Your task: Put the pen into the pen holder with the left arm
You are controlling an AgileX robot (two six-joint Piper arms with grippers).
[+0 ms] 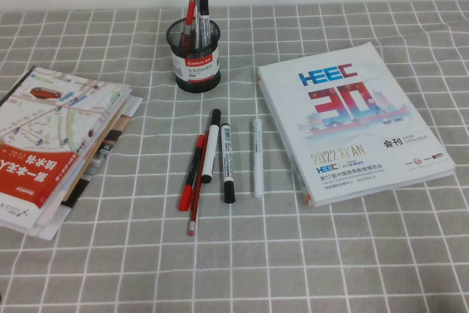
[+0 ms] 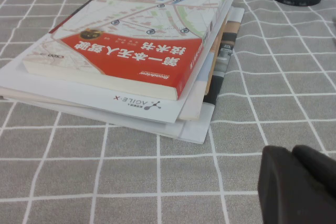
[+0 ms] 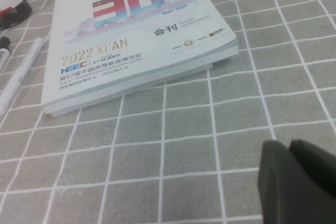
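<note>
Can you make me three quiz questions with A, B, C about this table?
1. Where is the pen holder? A in a drawer. B beyond the loose pens. C on a chair.
2. Its colour? A blue. B yellow. C black.
3. The red pen is: A lying on the cloth. B in the holder. C gripped.

B: it stands past the pens.
C: its mesh is black.
A: it lies flat. The left gripper hangs by the book stack and the right gripper by the catalogue, both shut and empty.
</note>
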